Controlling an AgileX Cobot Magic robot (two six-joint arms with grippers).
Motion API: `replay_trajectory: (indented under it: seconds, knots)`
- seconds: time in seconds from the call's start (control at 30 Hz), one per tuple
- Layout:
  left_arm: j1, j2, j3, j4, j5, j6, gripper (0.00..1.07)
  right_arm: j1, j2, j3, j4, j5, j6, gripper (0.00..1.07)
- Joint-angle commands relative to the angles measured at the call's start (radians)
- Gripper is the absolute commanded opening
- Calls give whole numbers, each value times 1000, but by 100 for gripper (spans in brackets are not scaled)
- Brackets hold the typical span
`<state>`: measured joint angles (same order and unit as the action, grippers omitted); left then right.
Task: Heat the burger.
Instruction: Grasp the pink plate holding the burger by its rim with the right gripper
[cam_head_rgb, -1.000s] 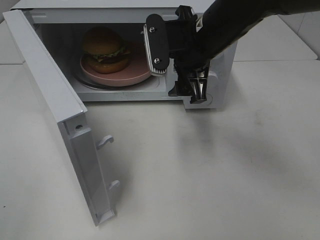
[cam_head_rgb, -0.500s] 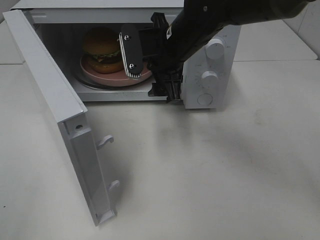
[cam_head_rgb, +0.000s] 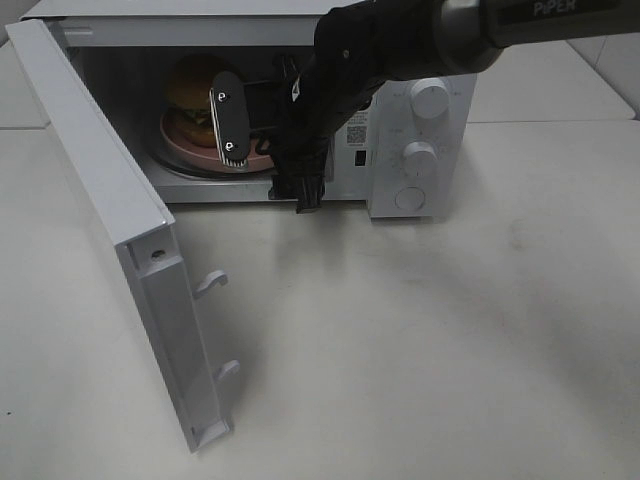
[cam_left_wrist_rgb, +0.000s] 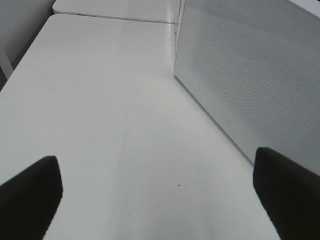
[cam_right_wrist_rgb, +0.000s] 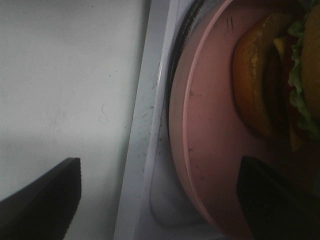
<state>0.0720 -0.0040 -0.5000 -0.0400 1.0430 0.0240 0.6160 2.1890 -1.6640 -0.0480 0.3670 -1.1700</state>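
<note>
The burger (cam_head_rgb: 190, 88), with a golden-brown bun and green lettuce, sits on a round pink plate (cam_head_rgb: 182, 146) inside the open microwave (cam_head_rgb: 420, 110). My right gripper (cam_head_rgb: 266, 155) is open and empty, hanging at the front of the cavity just right of the burger; one finger partly hides it. The right wrist view shows the plate (cam_right_wrist_rgb: 210, 150), the burger (cam_right_wrist_rgb: 265, 75) and the open right gripper (cam_right_wrist_rgb: 160, 197) over the microwave's front sill. My left gripper (cam_left_wrist_rgb: 159, 192) is open and empty over bare table; it does not show in the exterior view.
The microwave door (cam_head_rgb: 110, 200) stands swung wide open at the left, with its latch hooks facing the table. Control knobs (cam_head_rgb: 428, 98) are on the microwave's right panel. A perforated white panel (cam_left_wrist_rgb: 250, 75) stands beside the left gripper. White tabletop (cam_head_rgb: 420, 340) spreads in front.
My right arm has swung left, from in front of the control panel to the cavity opening, uncovering the knobs and partly covering the burger. The burger, plate and door have not moved.
</note>
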Motion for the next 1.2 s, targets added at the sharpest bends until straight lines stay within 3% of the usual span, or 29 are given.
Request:
replay_trajectory:
  seconds: [0.03,0.57,0.87,0.97,1.0,1.07,1.1,1.13,1.17,1.2]
  knots:
    - [0,-20,3,-1,-6,-4,95,4,44,-64,0,25,14,82]
    - [0,-20,3,-1,-6,-4,95,2,231,-386,0,180,113,78]
    - [0,-20,3,-1,-6,-4,95,-2,279,-437,1,186,140,75]
    - [0,-20,3,-1,-6,-4,95,-10,282,-437,5,188,146,69]
    - [0,-20,3,-1,-6,-4,95,-10,284,-437,5,192,149,58]
    - [0,-20,3,-1,-6,-4,95,-10,284,-437,5,192,149,53]
    - [0,-20,3,-1,-6,-4,95,-10,286,-437,5,192,149,37]
    - [0,-20,3,-1,-6,-4,95,-10,286,-437,5,192,149,37]
    - [0,-20,3,-1,-6,-4,95,-10,286,-437,5,191,149,20]
    - [0,-20,3,-1,-6,-4,95,-10,286,-437,5,191,149,10]
